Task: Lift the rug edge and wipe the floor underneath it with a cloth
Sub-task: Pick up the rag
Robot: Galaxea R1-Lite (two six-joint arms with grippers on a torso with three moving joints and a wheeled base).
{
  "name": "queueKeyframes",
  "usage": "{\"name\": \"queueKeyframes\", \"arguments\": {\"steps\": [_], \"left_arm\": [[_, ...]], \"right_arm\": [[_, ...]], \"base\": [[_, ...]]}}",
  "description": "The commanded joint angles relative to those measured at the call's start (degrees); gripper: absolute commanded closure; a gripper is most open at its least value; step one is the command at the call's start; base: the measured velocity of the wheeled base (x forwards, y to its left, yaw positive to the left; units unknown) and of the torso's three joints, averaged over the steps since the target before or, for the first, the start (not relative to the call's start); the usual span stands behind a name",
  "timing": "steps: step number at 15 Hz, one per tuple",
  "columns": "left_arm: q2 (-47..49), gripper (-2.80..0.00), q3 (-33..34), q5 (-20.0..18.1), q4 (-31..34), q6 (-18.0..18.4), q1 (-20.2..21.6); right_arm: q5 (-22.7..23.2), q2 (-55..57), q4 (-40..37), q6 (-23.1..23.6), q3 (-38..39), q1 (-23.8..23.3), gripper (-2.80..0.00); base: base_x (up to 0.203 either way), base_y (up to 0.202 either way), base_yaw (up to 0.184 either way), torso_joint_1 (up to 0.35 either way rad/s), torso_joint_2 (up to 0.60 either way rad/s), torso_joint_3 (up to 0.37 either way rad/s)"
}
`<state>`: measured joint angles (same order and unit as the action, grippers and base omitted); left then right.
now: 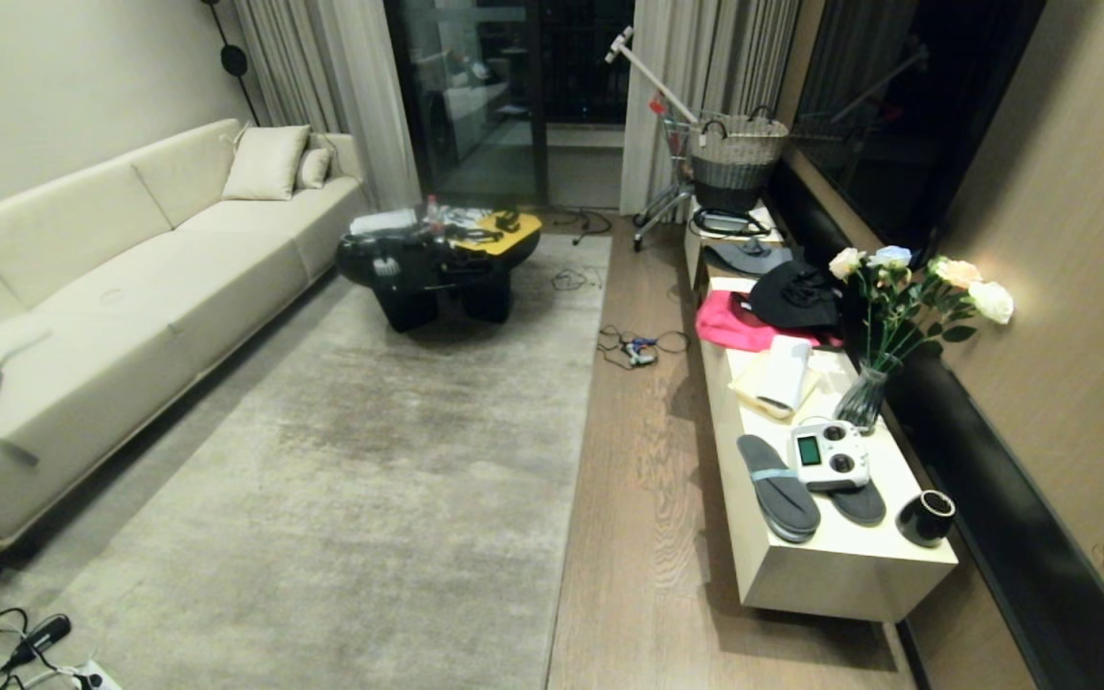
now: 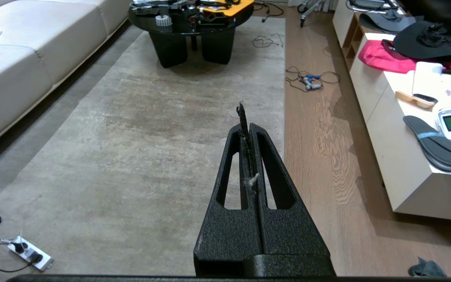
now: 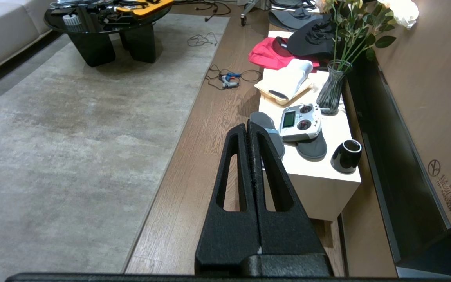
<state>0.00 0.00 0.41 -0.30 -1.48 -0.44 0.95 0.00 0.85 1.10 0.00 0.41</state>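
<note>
The rug edge (image 1: 583, 412) runs straight from near to far, lying flat on the floor (image 1: 638, 498) of light-brown planks. In the left wrist view my left gripper (image 2: 248, 127) is shut high above the rug edge (image 2: 284, 98), with a thin dark frayed strip and a bit of fluff stuck between its fingers. The cloth (image 2: 425, 269), a small dark grey-green rag, lies on the floor (image 2: 327, 164) near the cabinet's near end. My right gripper (image 3: 248, 127) is shut and empty above the floor (image 3: 194, 164). Neither arm shows in the head view.
A low white cabinet (image 1: 830, 575) along the right wall carries slippers, a remote controller, a black cup, a vase of flowers, a pink cloth and a black fabric heap. A cable tangle (image 1: 636, 347) lies on the floor. A black coffee table (image 1: 437, 268) and a sofa (image 1: 130, 287) stand to the left.
</note>
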Motion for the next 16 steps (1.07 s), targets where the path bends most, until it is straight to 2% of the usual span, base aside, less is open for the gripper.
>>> {"name": "queueKeyframes", "arguments": {"steps": [1, 16], "left_arm": [[0.03, 0.00, 0.00, 0.02, -0.05, -0.02, 0.00], [0.08, 0.00, 0.00, 0.02, -0.05, -0.02, 0.00]], "right_arm": [[0.02, 0.08, 0.03, 0.05, 0.00, 0.02, 0.00], [0.02, 0.09, 0.03, -0.04, 0.00, 0.02, 0.00]], "base": [[0.000, 0.000, 0.000, 0.000, 0.00, 0.000], [0.000, 0.000, 0.000, 0.000, 0.00, 0.000]]}}
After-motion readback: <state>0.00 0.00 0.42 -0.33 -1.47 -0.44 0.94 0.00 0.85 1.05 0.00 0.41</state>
